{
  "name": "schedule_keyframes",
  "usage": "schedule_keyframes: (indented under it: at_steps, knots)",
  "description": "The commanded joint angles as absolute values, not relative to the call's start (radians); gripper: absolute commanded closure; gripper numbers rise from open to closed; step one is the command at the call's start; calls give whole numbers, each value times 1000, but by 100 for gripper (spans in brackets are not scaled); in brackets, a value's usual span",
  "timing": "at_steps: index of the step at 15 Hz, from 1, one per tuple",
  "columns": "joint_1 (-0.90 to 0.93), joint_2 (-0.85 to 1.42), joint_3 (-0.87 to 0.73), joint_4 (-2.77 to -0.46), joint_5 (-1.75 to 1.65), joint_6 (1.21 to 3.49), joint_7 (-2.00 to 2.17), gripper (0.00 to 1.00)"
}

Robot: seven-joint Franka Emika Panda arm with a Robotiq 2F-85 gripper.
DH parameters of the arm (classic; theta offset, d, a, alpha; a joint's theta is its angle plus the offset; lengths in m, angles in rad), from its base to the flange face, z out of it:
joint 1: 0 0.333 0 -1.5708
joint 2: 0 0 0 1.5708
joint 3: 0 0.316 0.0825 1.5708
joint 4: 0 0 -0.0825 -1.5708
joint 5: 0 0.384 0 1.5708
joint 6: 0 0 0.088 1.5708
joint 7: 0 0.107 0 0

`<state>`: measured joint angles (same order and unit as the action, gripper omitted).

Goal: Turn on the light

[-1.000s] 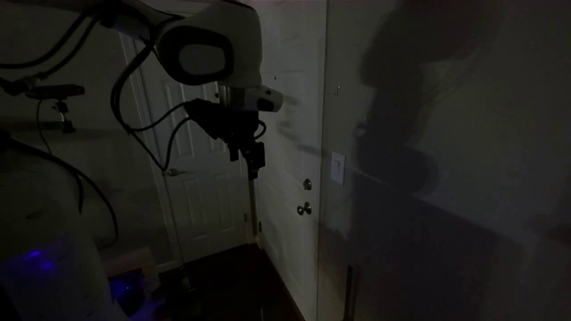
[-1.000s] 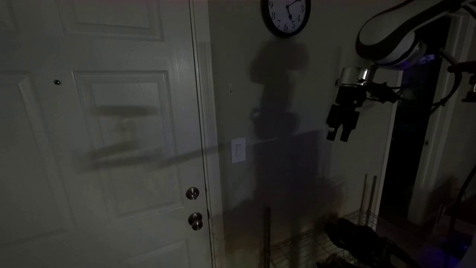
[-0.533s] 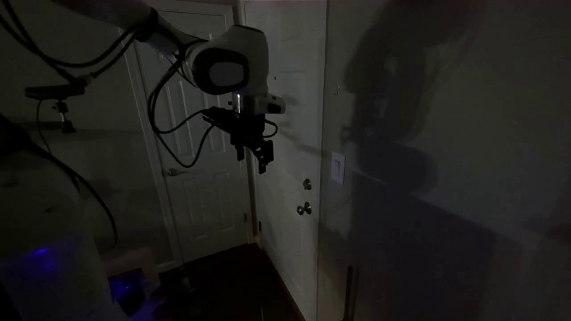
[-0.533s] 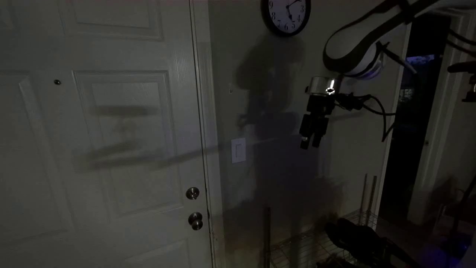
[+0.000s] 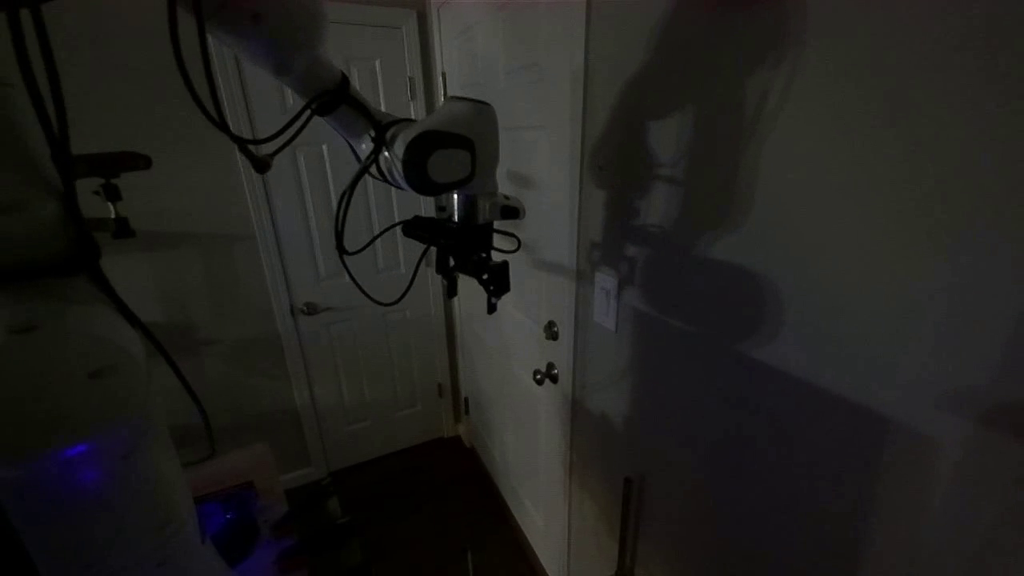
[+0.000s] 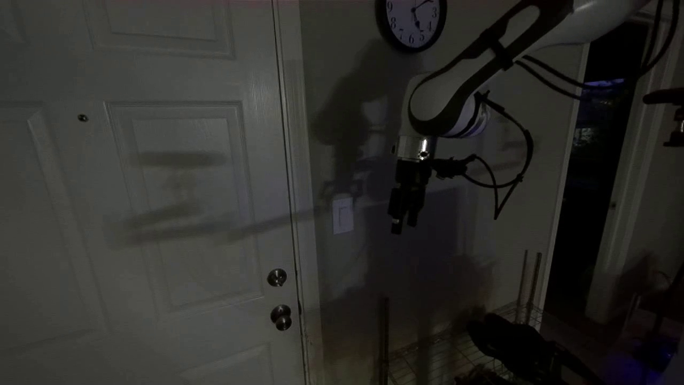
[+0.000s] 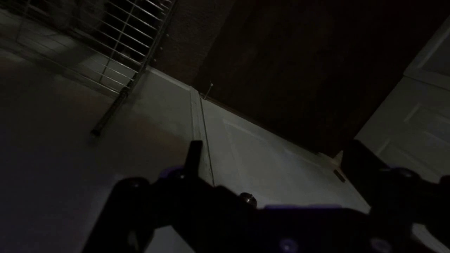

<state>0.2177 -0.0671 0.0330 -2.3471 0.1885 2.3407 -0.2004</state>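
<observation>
The light's switch is a small pale upright plate with a rocker on the wall beside the door frame; the light switch shows in both exterior views (image 5: 606,301) (image 6: 342,216). No lamp is in view. My gripper (image 5: 472,302) points down, apart from the wall. In an exterior view the gripper (image 6: 404,227) hangs right of the switch, its tips near the plate's lower edge height. In the wrist view the gripper (image 7: 274,144) has its dark fingers wide apart with nothing between them. The switch does not show in the wrist view.
The white door (image 6: 176,214) has a deadbolt (image 6: 277,277) and a round knob (image 6: 281,317). A clock (image 6: 411,24) and a small hook (image 5: 604,163) are on the wall. A wire rack (image 7: 119,45) with upright posts stands below. The room is very dark.
The arm has moved toward the switch: rightward in an exterior view, leftward and down in an exterior view facing the door. Its shadow has moved to the plate's upper edge. The fingers stay apart.
</observation>
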Motion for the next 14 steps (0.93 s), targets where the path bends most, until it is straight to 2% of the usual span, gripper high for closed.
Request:
schedule_keyframes:
  at_steps: [1, 6, 14]
  knots:
    - [179, 47, 84, -2258, 10, 2400, -24, 0]
    - [189, 162, 73, -2147, -194, 2396, 219, 0]
    - [186, 165, 79, -2146, -168, 2391, 187, 0]
